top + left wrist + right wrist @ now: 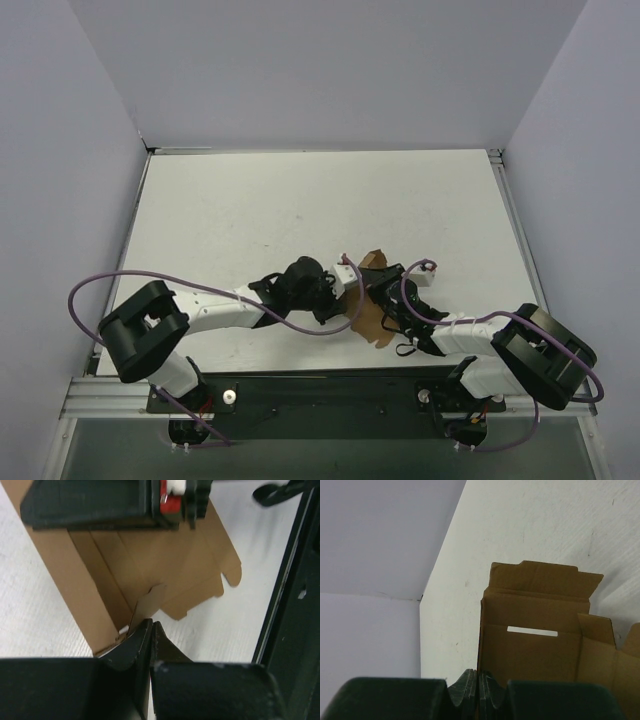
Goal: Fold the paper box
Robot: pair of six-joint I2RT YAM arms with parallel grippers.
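The paper box is a brown creased cardboard sheet, partly folded up, lying near the table's front edge between my two arms. In the left wrist view the paper box lies spread on the white table, and one small flap rises to my left gripper, which is shut on the flap's tip. In the right wrist view a panel of the paper box with a narrow slot stands upright. My right gripper is shut on that panel's left edge. Both grippers meet over the box in the top view.
The white table is walled by pale panels at the back and on both sides. A dark metal rail runs along the near edge, close to the box. Purple cables loop from both arms.
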